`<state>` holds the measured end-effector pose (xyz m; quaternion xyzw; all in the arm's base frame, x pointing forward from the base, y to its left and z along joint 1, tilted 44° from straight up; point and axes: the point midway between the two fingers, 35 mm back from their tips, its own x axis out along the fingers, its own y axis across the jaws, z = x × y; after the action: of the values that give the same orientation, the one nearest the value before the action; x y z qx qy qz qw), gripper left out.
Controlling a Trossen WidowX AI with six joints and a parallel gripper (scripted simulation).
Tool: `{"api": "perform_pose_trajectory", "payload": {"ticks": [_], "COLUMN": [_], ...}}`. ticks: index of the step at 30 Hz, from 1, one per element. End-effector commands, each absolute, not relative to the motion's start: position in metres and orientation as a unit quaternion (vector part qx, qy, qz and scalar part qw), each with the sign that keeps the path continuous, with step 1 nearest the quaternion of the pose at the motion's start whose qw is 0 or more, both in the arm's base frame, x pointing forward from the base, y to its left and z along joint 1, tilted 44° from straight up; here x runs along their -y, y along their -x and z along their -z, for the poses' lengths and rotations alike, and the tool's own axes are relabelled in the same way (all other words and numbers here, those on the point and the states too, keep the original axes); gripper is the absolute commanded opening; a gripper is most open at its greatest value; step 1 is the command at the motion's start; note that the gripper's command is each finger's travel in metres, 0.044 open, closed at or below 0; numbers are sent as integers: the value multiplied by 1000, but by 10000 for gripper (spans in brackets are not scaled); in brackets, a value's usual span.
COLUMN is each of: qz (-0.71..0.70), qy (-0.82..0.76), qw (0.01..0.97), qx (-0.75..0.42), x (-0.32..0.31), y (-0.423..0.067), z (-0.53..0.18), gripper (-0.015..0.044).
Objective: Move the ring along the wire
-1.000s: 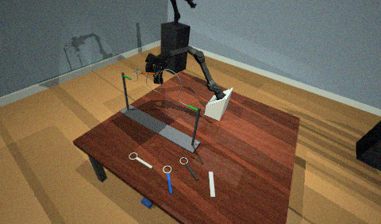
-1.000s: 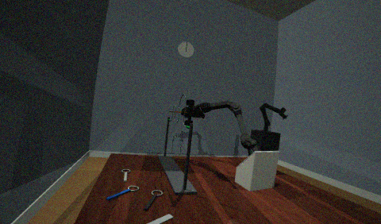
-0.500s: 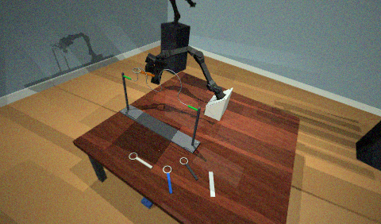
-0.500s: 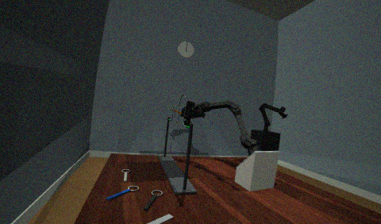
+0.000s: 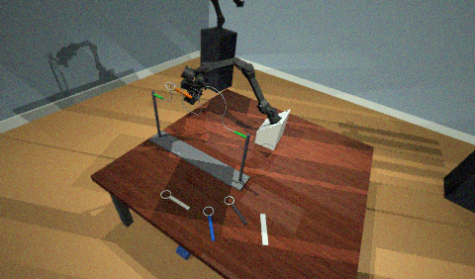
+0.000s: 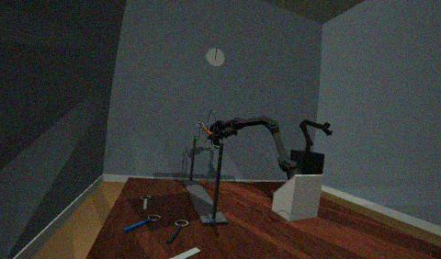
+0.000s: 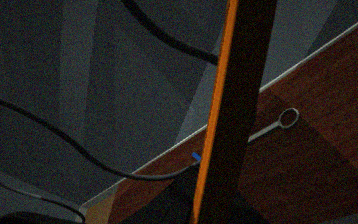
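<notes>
The pincer (image 5: 192, 90) was clamped on the orange handle (image 5: 184, 92), holding the ring (image 5: 170, 86) aloft near the green wire end (image 5: 158, 96) by the far post (image 5: 156, 115). The grey wire (image 5: 223, 106) looped just beside it. Below, three spare rings (image 5: 166, 194) and a white bar (image 5: 263, 229) lay on the table (image 5: 312, 163), well apart.

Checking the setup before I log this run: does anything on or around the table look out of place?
One thing: a small blue block lies on the floor beside the table's near edge, off the table. Otherwise, three spare rings and a white bar lie flat, and the pincer grips the orange handle.
</notes>
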<state>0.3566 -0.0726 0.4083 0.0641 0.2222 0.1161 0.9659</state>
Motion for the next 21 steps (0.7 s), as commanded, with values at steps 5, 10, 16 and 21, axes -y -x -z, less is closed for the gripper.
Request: {"api": "perform_pose_trajectory", "payload": {"ticks": [5, 10, 16, 21], "qz": [-84, -66, -43, -25], "qy": [37, 92, 157, 211], "qw": [973, 972, 967, 959], "qx": [-211, -204, -194, -185], "x": [86, 94, 103, 111], "y": [-359, -360, -362, -364], "z": [-407, -408, -410, -412], "gripper": [-150, -150, -150, -150]}}
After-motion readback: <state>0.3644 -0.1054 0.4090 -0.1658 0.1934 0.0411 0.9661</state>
